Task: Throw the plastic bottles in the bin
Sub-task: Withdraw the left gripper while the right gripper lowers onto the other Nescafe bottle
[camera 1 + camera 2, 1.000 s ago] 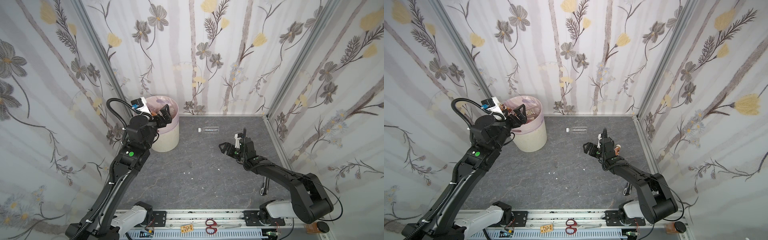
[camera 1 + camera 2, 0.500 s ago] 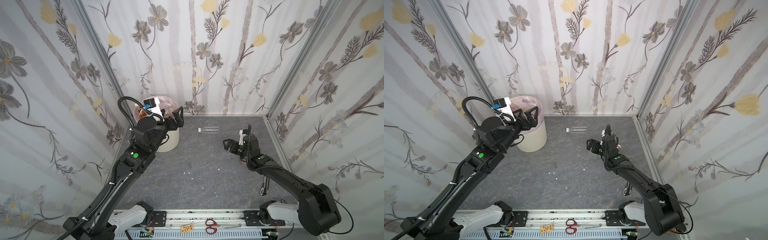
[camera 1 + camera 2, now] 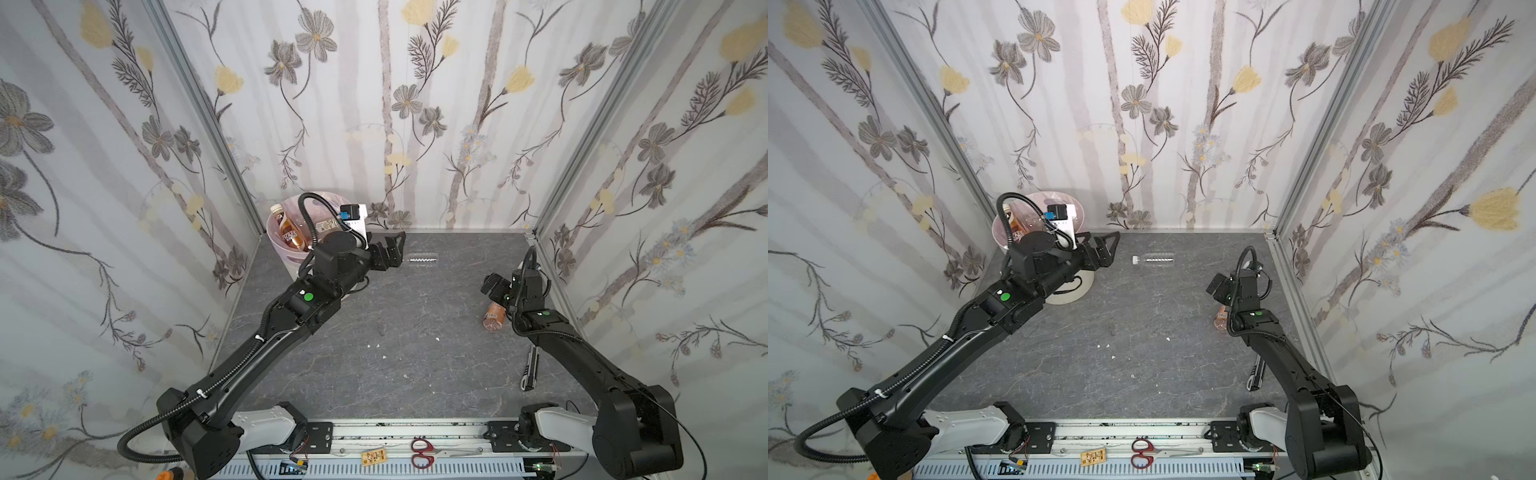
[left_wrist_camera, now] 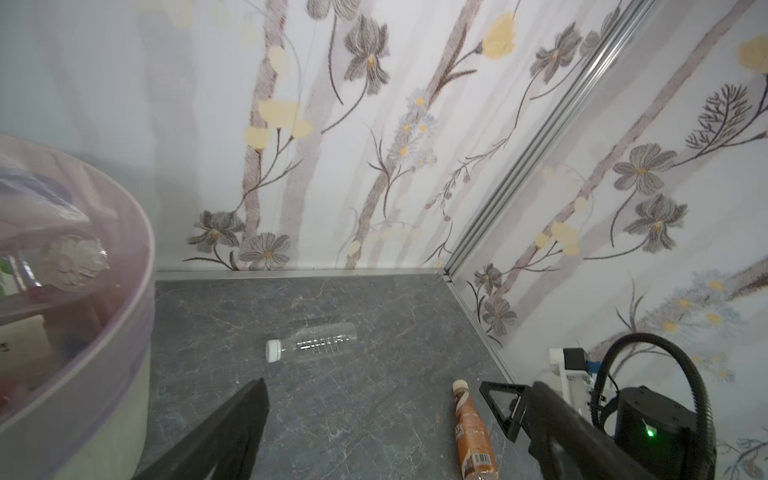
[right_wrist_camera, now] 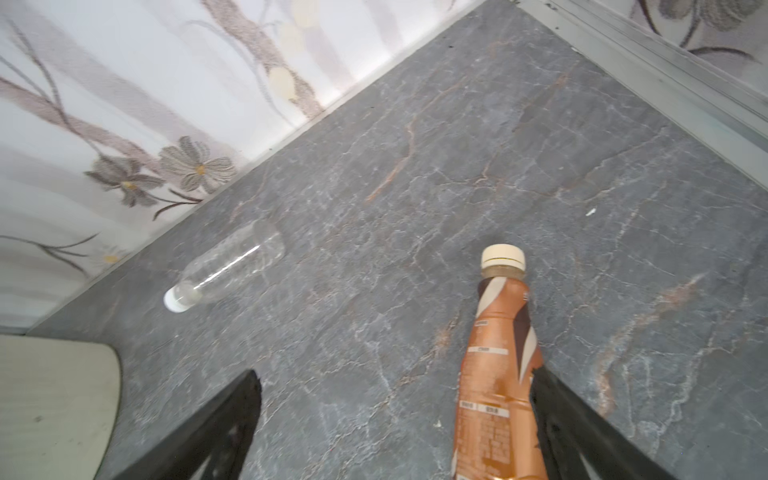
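One brown-labelled bottle (image 5: 496, 374), print unreadable.

I count two bottles lying on my counter (image 3: 374, 386): clear bottle (image 3: 1152, 259) at twelve o'clock, brown bottle (image 5: 498, 374) at three. One bin (image 3: 286, 259) at ten, where I make out two more: amber bottle (image 3: 289, 232), crumpled bottle (image 4: 75, 259). One scissors (image 3: 422, 451) at six, one black tool (image 3: 530, 368) at four.

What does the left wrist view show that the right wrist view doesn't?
Only the left wrist view: the bin's pink-lined inside holding a crumpled clear bottle, plus the right arm. Only the right wrist view: the brown bottle lying between the open right gripper's fingers. Both: that brown bottle and the white-capped clear bottle lying on the grey table.
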